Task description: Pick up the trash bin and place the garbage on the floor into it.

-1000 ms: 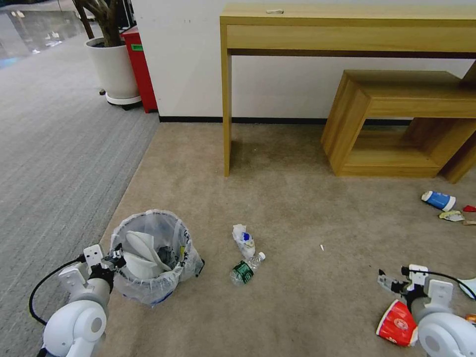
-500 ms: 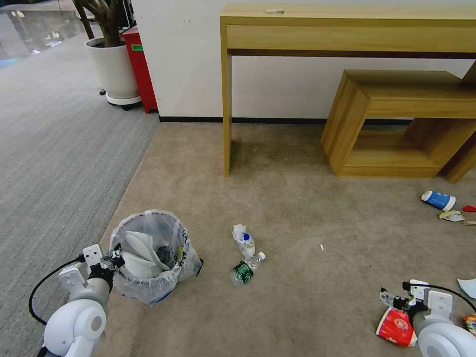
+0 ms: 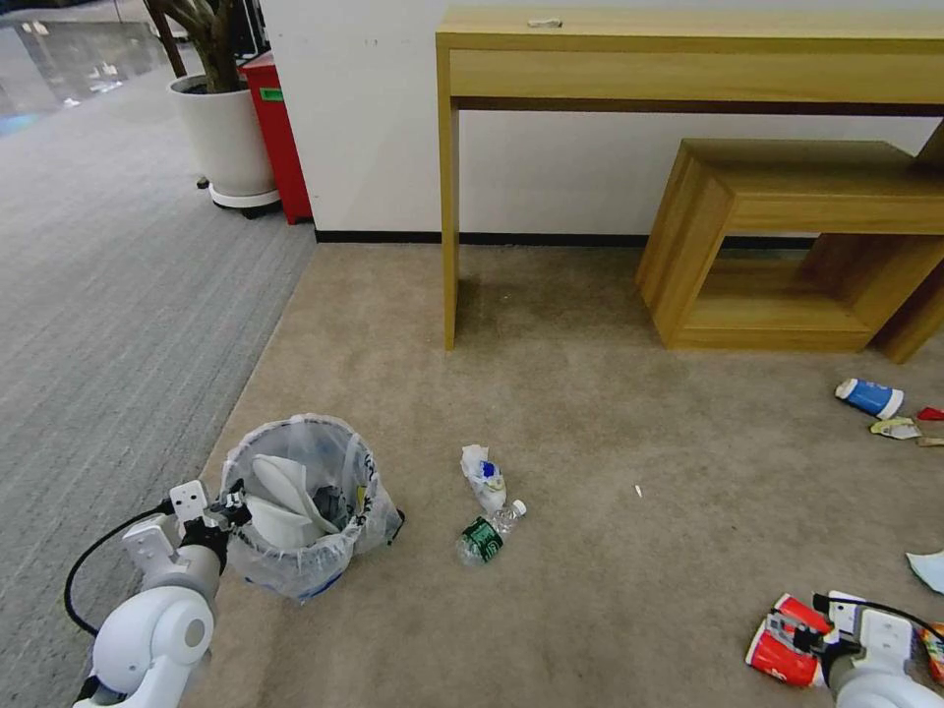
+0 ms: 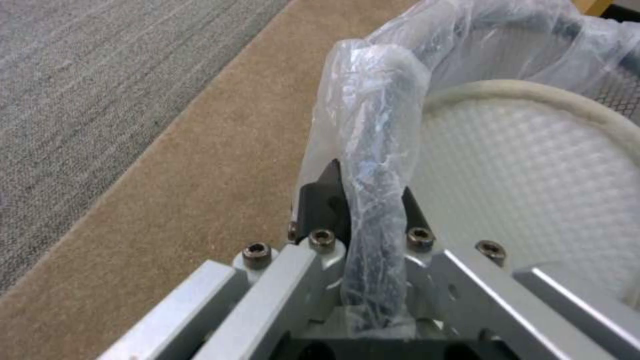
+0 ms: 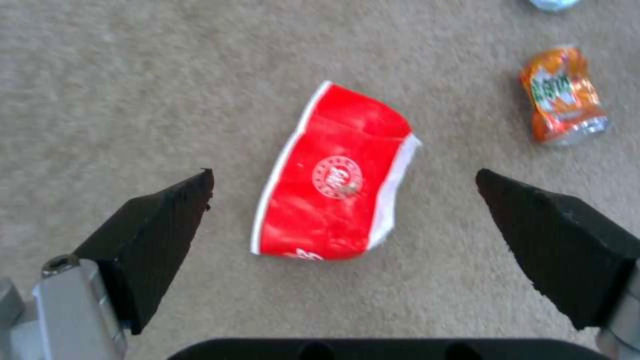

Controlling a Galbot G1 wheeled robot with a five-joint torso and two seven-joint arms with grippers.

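Lower now toward the frame's bottom right, the right gripper (image 5: 343,192) hangs spread wide over the red-white packet (image 5: 333,175) (orange can (image 5: 563,97) nearby); left gripper (image 4: 370,200) clamps the trash bin (image 3: 300,506) rim, lower left.

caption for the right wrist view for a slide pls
Open right end effector poised over a flattened red-white packet on beige carpet, crushed orange can lying nearby.

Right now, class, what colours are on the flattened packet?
Red with white edges; right wrist view.

Beige carpet (image 3: 590,413), wooden desk (image 3: 688,59), white wall (image 3: 364,118).
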